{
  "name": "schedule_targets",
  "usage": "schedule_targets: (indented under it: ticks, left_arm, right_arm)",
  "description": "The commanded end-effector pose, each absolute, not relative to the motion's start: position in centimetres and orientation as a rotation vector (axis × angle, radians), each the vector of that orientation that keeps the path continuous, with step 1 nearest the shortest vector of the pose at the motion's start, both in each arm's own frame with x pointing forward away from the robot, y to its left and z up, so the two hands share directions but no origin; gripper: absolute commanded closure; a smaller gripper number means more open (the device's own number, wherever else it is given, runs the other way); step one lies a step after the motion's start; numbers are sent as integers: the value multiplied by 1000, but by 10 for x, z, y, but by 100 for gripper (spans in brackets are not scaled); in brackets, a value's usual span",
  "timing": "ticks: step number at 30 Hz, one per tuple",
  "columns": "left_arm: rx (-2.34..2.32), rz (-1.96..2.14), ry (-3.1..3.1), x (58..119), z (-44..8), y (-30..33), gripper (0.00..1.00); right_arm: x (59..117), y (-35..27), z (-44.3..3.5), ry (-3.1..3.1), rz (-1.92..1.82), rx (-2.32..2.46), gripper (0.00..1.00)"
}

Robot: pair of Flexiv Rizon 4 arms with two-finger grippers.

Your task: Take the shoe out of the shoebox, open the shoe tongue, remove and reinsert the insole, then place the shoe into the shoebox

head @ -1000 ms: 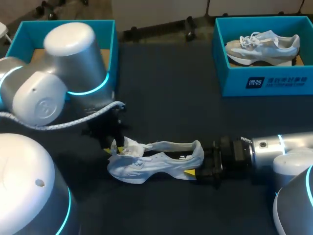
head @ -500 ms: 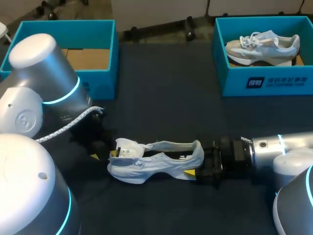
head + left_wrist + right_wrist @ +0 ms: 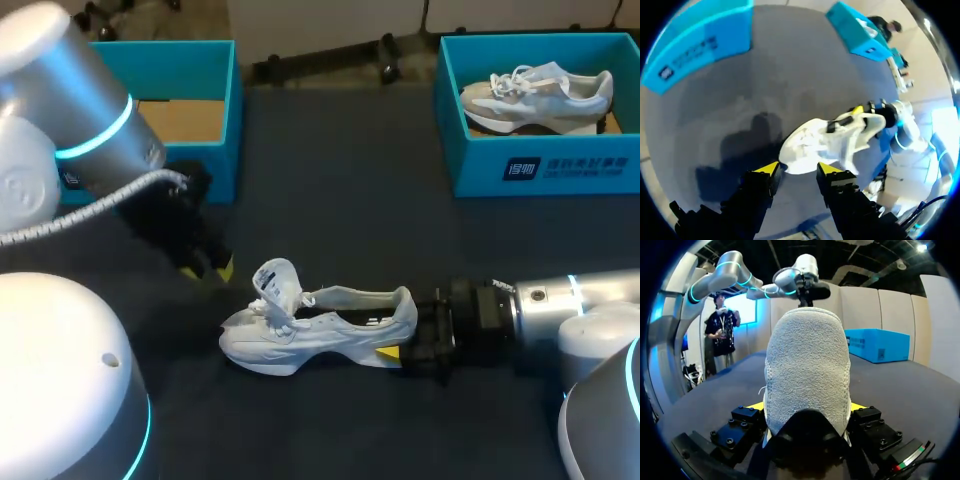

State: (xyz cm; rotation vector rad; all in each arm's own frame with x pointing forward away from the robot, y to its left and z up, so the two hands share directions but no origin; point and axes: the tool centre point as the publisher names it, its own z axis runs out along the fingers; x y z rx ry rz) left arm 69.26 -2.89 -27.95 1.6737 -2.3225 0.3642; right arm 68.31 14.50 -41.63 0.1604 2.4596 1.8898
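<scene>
Pulled back from the shoe's toe, the left gripper (image 3: 208, 270) now hangs off toward the left box (image 3: 226, 120), where half a second ago it sat right against the laces. With it gone, the tongue (image 3: 276, 281) has sprung up and stands curled above the laces instead of lying folded over them. Nothing else has shifted. The shoe (image 3: 320, 335) lies on its sole on the dark table (image 3: 330, 190), toe toward the left arm and heel toward the right arm, well apart from both boxes. The left gripper's fingers are spread with nothing between them. In the left wrist view that gripper (image 3: 799, 171) has the shoe (image 3: 825, 142) just ahead of its yellow tips, not touching as far as the head view shows. The right gripper (image 3: 395, 350) lies low at the heel, clenched on it. In the right wrist view the gripper (image 3: 807, 407) has a finger pressing on either side of the heel, and the shoe (image 3: 807, 365) rises straight up between them. The right box (image 3: 540, 165) at the far corner holds a second shoe (image 3: 535, 90) lying lengthwise; the left box has only its brown floor showing.
</scene>
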Motion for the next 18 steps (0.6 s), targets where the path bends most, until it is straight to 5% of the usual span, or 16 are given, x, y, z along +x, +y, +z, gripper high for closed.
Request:
schedule_targets:
  ticks: [1,4,6,7,18]
  left_arm:
    - [1661,332,-2498,693,-236,-38,52]
    - [1567,325,-2608,693,-218,-51,56]
    - [1466,330,-2659,694,-206,-61,76]
    - [1400,330,-2695,696,-201,-67,100]
    - [615,217,-2912,687,-173,-104,100]
  right_arm:
    - [683,146,-417,2460,1887,162,100]
    - [683,146,-417,2460,1887,162,100]
    - [683,146,-417,2460,1887,162,100]
    - [683,146,-417,2460,1887,162,100]
    - [683,146,-417,2460,1887,162,100]
